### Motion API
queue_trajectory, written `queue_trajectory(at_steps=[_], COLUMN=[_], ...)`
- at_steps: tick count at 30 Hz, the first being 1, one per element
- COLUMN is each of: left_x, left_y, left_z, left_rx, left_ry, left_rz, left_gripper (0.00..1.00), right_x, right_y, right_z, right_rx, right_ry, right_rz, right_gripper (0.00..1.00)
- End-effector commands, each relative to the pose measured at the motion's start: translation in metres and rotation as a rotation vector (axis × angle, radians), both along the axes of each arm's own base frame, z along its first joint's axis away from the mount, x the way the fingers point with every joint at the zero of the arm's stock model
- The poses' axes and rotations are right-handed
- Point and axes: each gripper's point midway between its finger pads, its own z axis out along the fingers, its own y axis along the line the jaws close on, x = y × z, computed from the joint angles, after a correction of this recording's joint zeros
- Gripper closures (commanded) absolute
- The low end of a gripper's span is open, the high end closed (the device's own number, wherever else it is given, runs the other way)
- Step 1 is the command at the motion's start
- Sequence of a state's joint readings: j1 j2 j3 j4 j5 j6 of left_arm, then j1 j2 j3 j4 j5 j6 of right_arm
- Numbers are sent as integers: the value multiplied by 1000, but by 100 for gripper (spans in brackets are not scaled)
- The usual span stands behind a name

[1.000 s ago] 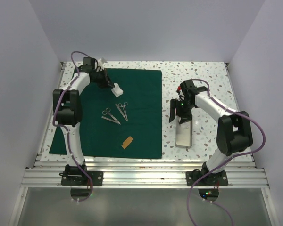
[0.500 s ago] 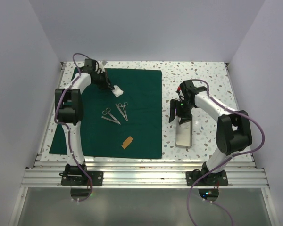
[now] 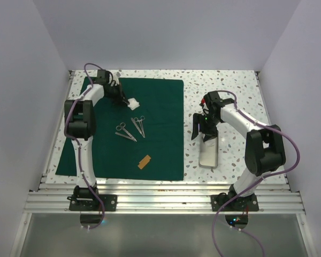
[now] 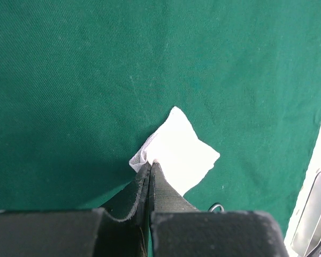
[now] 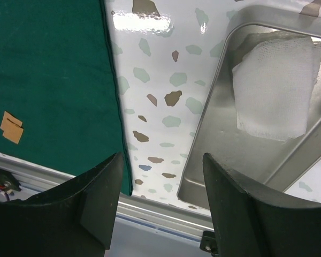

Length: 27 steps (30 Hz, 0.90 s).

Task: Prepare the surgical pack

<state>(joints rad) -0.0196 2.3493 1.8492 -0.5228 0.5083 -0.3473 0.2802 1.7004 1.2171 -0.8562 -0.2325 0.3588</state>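
Nearest me, the steel tray [image 3: 207, 159] is lying just right of the green drape [image 3: 160, 107], and my right gripper [image 5: 160, 166] is hovering at the tray's far end, jaws spread. Farther off, my left gripper [image 4: 151, 164] is pinching a white gauze pad [image 4: 182, 152] above the drape's far end.

The top view looks down from high behind; both wrist views look down closely, sharing its dark green fabric drape [image 3: 160, 107].

A robotics lab cell: plain pale walls [image 3: 166, 32] around a speckled worktop [image 3: 235, 88], two robot arms [image 3: 83, 155] bolted to aluminium rails [image 3: 160, 201].
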Motion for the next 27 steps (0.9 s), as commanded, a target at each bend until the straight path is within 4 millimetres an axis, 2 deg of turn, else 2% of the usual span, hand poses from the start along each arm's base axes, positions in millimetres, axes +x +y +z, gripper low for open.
queue_trajectory(at_steps=[1, 7, 13, 24, 27], left_x=[17, 17, 21, 22, 23], left_y=[6, 5, 4, -1, -1], left_z=[17, 33, 33, 53, 47], left_rx=[16, 7, 0, -29, -29], left_ry=[-77, -110, -116, -155, -136], left_rz=[-2, 0, 1, -1, -1], left_gripper=[100, 100, 100, 100, 93], right_x=[-1, 1, -1, -3, -1], right_y=[4, 5, 6, 6, 7], right_z=[2, 0, -1, -4, -4], right_rx=[30, 33, 34, 36, 41], right_ry=[13, 13, 21, 30, 28], right_rz=[-2, 0, 10, 15, 15], right_gripper=[35, 35, 35, 35, 35])
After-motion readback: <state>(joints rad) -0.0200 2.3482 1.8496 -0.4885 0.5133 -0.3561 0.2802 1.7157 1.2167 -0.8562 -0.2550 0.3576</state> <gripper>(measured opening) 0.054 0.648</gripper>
